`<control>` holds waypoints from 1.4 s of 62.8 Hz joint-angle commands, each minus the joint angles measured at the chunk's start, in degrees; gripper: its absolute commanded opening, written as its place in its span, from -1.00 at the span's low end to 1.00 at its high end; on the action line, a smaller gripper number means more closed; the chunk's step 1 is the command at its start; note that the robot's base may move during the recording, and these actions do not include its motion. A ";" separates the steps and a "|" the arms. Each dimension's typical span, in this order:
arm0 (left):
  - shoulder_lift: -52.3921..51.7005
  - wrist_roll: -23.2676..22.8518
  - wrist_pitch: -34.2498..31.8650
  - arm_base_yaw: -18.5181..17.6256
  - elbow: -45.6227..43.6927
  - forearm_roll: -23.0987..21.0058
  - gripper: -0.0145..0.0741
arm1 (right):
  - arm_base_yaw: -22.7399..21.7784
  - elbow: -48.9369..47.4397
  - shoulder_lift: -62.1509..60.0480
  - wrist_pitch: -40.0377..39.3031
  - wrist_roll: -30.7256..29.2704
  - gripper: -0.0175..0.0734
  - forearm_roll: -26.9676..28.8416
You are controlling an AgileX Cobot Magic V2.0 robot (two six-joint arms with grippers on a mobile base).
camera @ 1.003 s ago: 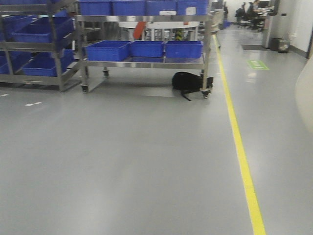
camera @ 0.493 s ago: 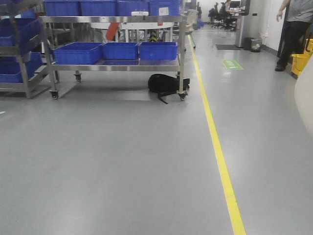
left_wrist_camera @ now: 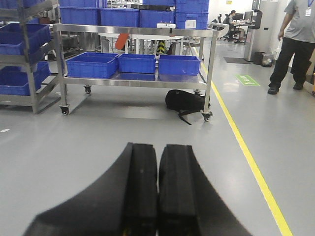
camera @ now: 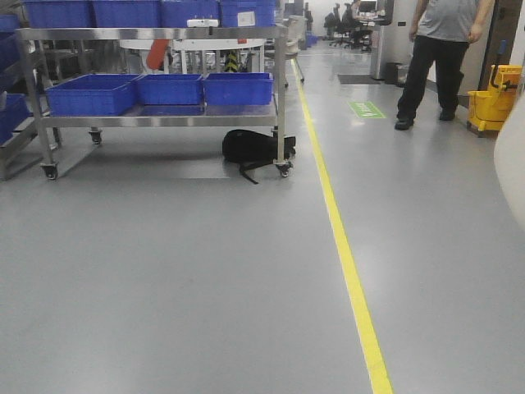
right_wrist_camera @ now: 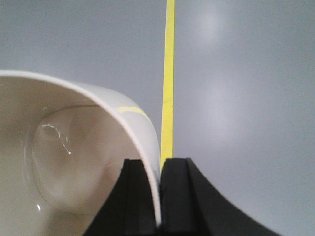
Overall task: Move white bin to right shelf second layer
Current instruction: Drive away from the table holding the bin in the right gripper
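Note:
The white bin [right_wrist_camera: 74, 162] fills the left of the right wrist view, mouth toward the camera, held above the grey floor. My right gripper [right_wrist_camera: 160, 160] is shut on the bin's wall, one finger inside and one outside. A cream curve of the bin [camera: 513, 156] also shows at the right edge of the front view. My left gripper [left_wrist_camera: 157, 147] is shut with nothing between its fingers and hangs over bare floor. The right shelf second layer is out of view.
A wheeled steel cart [camera: 156, 121] carrying blue crates [camera: 90, 92] stands ahead on the left, with a black bag [camera: 250, 148] by its wheel. A yellow floor line [camera: 344, 263] runs forward. A person [camera: 439, 57] and a yellow mop bucket [camera: 492, 103] are at far right. A crate rack [left_wrist_camera: 29, 93] stands left.
The whole scene has slid left in the front view and the cart looks nearer. A standing person and a yellow mop bucket have come into view on the right.

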 commanded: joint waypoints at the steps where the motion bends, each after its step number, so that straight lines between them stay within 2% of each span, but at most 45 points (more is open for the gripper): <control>1: -0.87 -0.30 -4.75 -0.36 1.56 -0.30 -0.48 | -0.16 -1.54 -0.06 -4.85 -0.14 -0.49 0.00; 88: -0.87 -0.30 -4.75 -0.36 1.56 -0.30 -0.48 | -0.16 -1.54 -0.06 -4.52 -0.14 -0.49 0.00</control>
